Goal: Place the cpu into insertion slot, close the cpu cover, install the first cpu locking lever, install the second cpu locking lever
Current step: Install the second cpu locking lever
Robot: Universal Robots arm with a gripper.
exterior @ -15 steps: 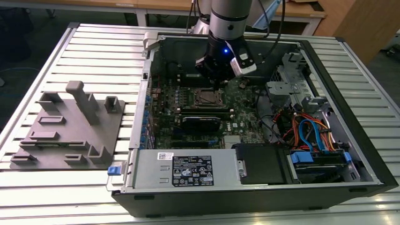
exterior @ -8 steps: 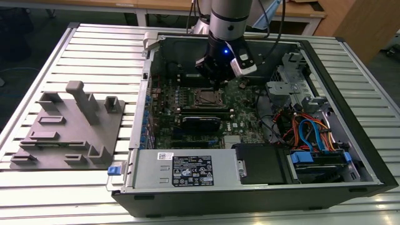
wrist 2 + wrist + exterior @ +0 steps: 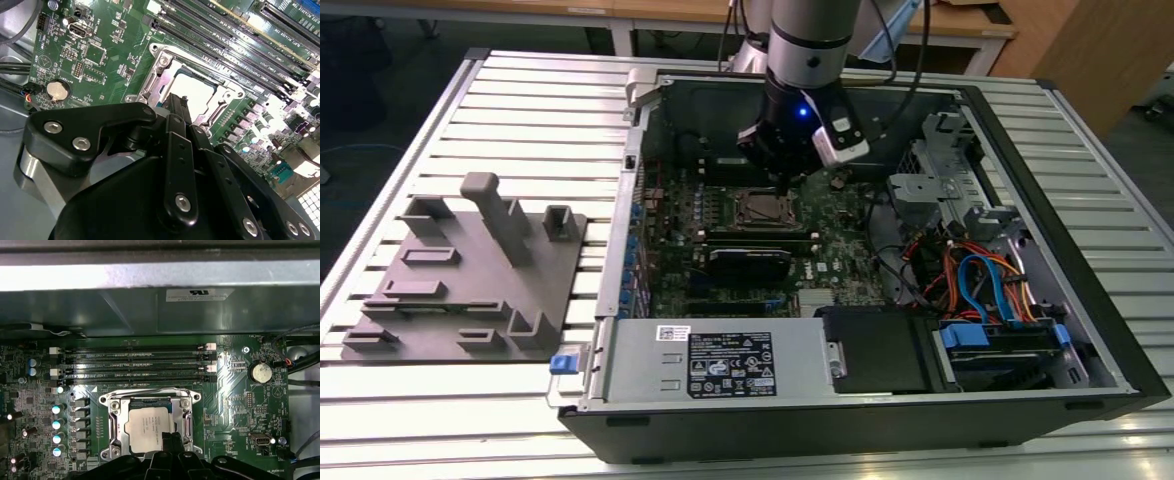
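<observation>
The end effector point(image 3: 782, 180) hangs inside the open computer case point(image 3: 1067, 330), just above the insertion slot point(image 3: 150, 426) on the green motherboard point(image 3: 235, 405). Its fingers point(image 3: 172, 442) meet at the tips with no gap in both wrist views, closed and holding nothing. The cpu point(image 3: 149, 426) lies flat in the slot directly beneath the fingertips, silver top up. The cpu cover point(image 3: 185, 426) frames the chip's edges, and the fingertips stand over the frame's near edge. Beyond the end effector run the long memory slots point(image 3: 135, 365). A grey fixture tray point(image 3: 467, 280) sits well apart on the counter point(image 3: 520, 110), outside the case.
</observation>
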